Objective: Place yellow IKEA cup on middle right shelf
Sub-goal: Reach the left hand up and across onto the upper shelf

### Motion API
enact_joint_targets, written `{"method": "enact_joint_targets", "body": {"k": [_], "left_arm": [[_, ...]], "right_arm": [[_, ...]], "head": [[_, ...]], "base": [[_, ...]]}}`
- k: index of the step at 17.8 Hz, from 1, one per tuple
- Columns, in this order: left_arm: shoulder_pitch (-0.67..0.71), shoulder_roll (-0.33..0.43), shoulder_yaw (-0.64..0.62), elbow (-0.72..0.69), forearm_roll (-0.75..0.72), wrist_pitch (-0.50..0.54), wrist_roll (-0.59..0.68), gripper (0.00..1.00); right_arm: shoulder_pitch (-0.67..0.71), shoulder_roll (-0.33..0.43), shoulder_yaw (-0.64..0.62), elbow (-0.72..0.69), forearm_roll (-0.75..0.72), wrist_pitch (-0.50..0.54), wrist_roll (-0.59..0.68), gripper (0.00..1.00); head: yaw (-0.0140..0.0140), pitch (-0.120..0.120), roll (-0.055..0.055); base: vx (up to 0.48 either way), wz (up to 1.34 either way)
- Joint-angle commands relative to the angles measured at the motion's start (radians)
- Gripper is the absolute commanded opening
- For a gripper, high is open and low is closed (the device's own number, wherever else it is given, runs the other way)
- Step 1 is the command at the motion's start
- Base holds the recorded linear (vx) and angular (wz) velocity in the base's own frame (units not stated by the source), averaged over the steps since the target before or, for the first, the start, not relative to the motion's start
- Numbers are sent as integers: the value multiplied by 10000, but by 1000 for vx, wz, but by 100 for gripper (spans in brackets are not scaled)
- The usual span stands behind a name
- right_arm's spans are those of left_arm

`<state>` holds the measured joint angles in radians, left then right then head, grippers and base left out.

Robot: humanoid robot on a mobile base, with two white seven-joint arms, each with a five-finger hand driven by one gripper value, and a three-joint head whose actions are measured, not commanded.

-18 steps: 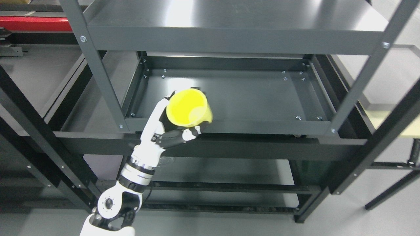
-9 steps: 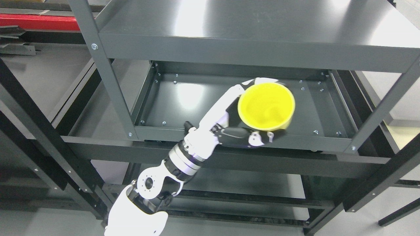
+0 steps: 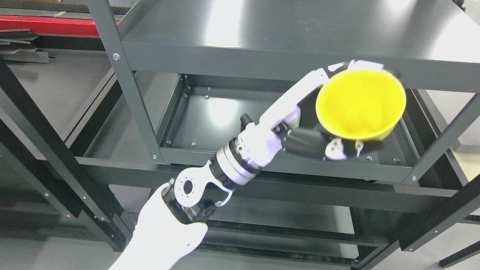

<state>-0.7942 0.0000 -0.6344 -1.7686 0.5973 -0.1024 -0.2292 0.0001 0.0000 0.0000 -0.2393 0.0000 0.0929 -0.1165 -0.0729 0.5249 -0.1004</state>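
Observation:
My left hand (image 3: pixel 330 112) is shut on the yellow cup (image 3: pixel 360 103), fingers wrapped around its outside. The cup is upright with its open mouth facing up toward the camera. It is held in the air at the right end of the dark grey shelf unit, in front of the edge of the upper shelf (image 3: pixel 292 30) and above the right part of the middle shelf tray (image 3: pixel 225 116). The arm reaches up from the lower left. The right part of the middle tray is hidden behind the cup and hand. My right arm is out of view.
A grey upright post (image 3: pixel 127 93) stands at the left front of the shelf and another post (image 3: pixel 438 146) at the right front. A lower shelf (image 3: pixel 285 213) lies beneath. A second dark rack (image 3: pixel 45 150) stands at the left.
My left hand has carried the cup to the right and upward, from the left front of the middle tray to the right end. The camera view has also shifted a little.

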Motion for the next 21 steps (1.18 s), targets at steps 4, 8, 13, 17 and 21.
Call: {"method": "enact_joint_targets", "body": {"k": [4, 8, 13, 17, 21], "left_arm": [[-3146, 175, 1755, 1100, 700, 2354, 2488, 0], [-3945, 175, 2538, 2940, 715, 4547, 2675, 0], [-4422, 175, 3169, 4738, 547, 6008, 2675, 3], [-4422, 175, 3031, 4724, 500, 6942, 2477, 36], [-4422, 175, 2908, 4647, 485, 7558, 1696, 72]], "right_arm": [[137, -175, 169, 0, -245, 6, -1, 99], [137, -175, 169, 0, -245, 6, -1, 99], [137, -175, 169, 0, -245, 6, -1, 99], [137, -175, 169, 0, -245, 6, -1, 99], [137, -175, 169, 0, -245, 6, -1, 99]], "head": [[0, 0, 0], [0, 0, 0], [0, 0, 0], [0, 0, 0], [0, 0, 0]], "base": [[0, 0], [0, 0], [0, 0], [0, 0], [0, 0]]}}
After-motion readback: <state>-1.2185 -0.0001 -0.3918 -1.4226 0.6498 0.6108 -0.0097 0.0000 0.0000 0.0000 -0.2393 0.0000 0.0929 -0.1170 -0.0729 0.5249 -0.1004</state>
